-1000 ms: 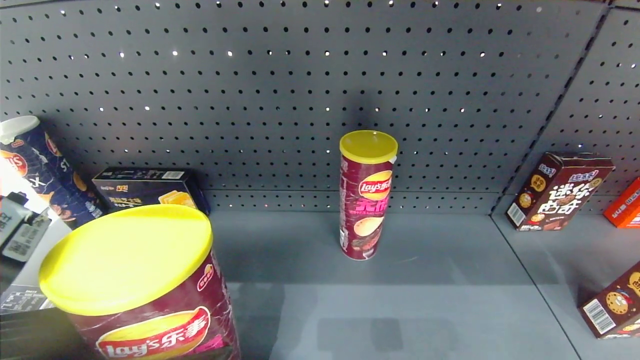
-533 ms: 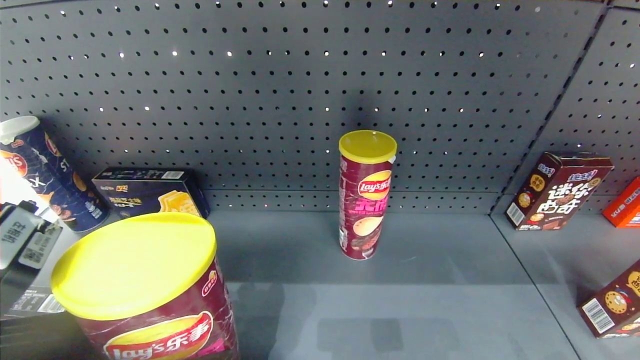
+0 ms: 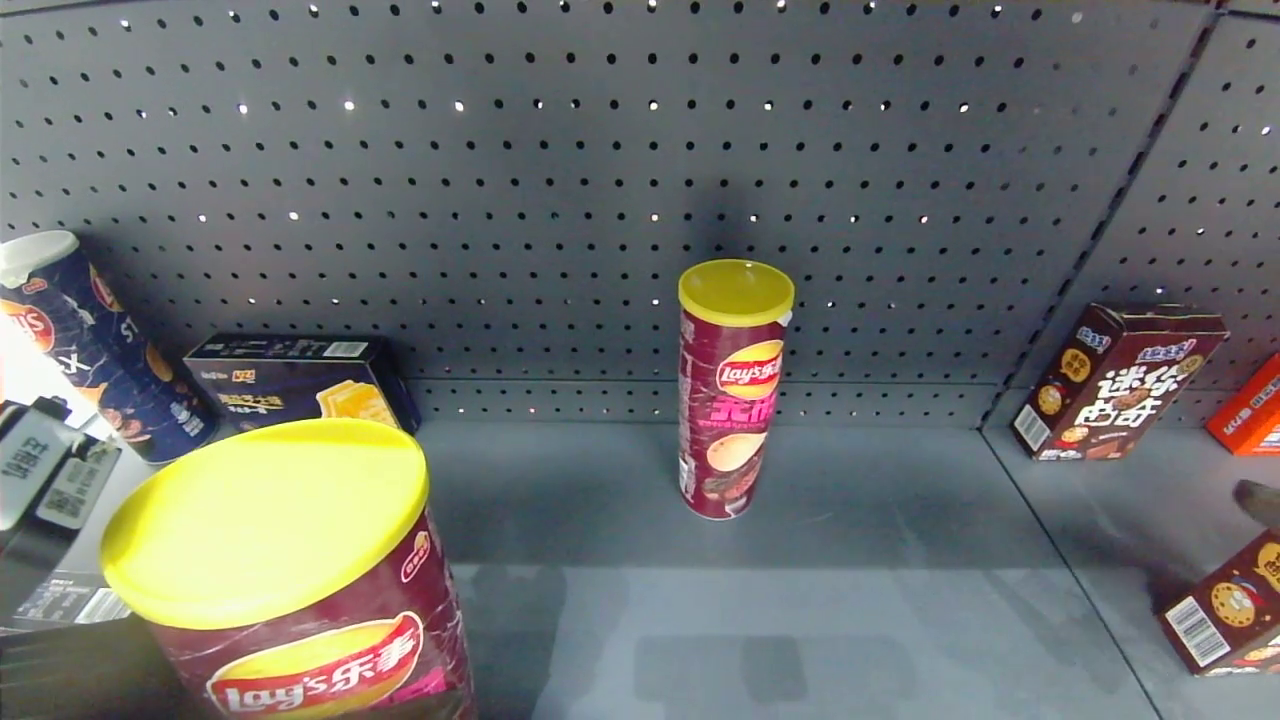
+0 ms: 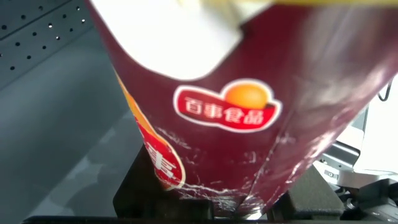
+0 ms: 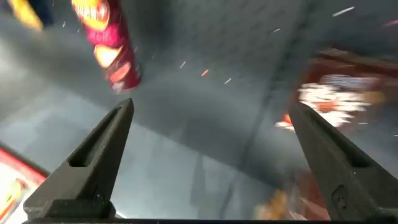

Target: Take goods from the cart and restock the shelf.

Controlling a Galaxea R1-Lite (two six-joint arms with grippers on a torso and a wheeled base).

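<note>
Shelf [image 3: 820, 620]: grey deck, goods spaced along the back and the right end.
Pegboard [image 3: 600, 180]: dark perforated wall rising behind the deck.
Held chip can [image 3: 290, 580]: maroon tube with a yellow lid, upright, off the deck at the front left; in the left wrist view its lower body [image 4: 261, 112] sits between the fingers.
Left gripper [image 4: 217, 202]: clamped on the held chip can near its base.
Right gripper [image 5: 211, 106]: jaws spread wide with nothing between them, above the right part of the deck.
Standing chip can [image 3: 733, 390]: same maroon kind, upright mid-deck, close to the pegboard, well apart from the held one; it also appears beyond the right gripper [image 5: 109, 46].
Blue can [image 3: 90, 350]: far left, upright near the back.
Dark box [image 3: 300, 380]: lying flat just beside the blue can.
Brown box [image 3: 1120, 385]: upright near the back, right section.
Second brown box [image 3: 1225, 610]: front right corner, lying at an angle.
Orange box [image 3: 1250, 410]: at the right edge, partly cut off.
</note>
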